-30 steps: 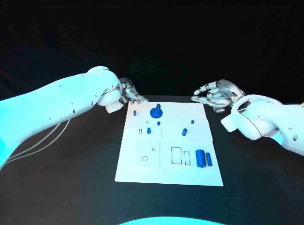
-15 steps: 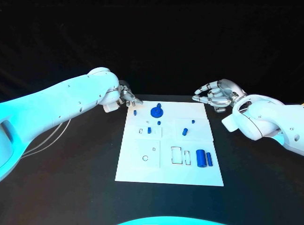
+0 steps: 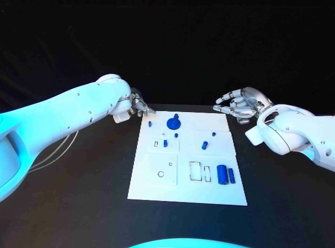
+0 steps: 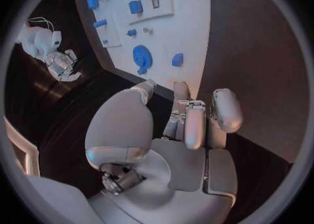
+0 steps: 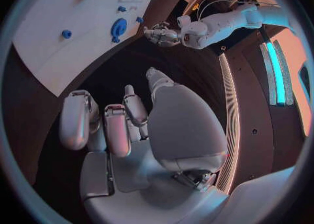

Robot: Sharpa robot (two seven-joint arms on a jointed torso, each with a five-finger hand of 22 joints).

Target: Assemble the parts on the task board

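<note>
From the head view, my left arm sweeps in from the left edge and ends just above the middle of the frame, where my left hand (image 3: 140, 105) hangs at the upper-left corner of the task board (image 3: 156, 181), fingers curled inward with nothing between them. My right arm comes in from the right edge, and my right hand (image 3: 239, 105) sits just off the board's upper-right corner, its fingers also curled in loosely and holding nothing. The white board lies in the middle of the black tabletop (image 3: 71, 206). On it, a blue disc-shaped part (image 3: 172, 123) sits near the top centre, a small blue part (image 3: 150, 124) lies beside it on the left, and two blue cylinders (image 3: 225, 174) lie on their sides at the lower right of the board.

In the left wrist view, my left hand (image 4: 183, 124) fills the centre and lower frame, fingers bent in beside the thumb, empty. The board (image 4: 186, 25) is at the upper centre, with the blue disc (image 4: 142, 56) close beyond my fingertips.

In the right wrist view, my right hand (image 5: 124, 124) takes up the middle, fingers bent inward, gripping nothing. The board (image 5: 59, 41) is at the upper left, the blue disc (image 5: 119, 26) near its edge, and my left hand (image 5: 162, 35) is at the upper centre.
</note>
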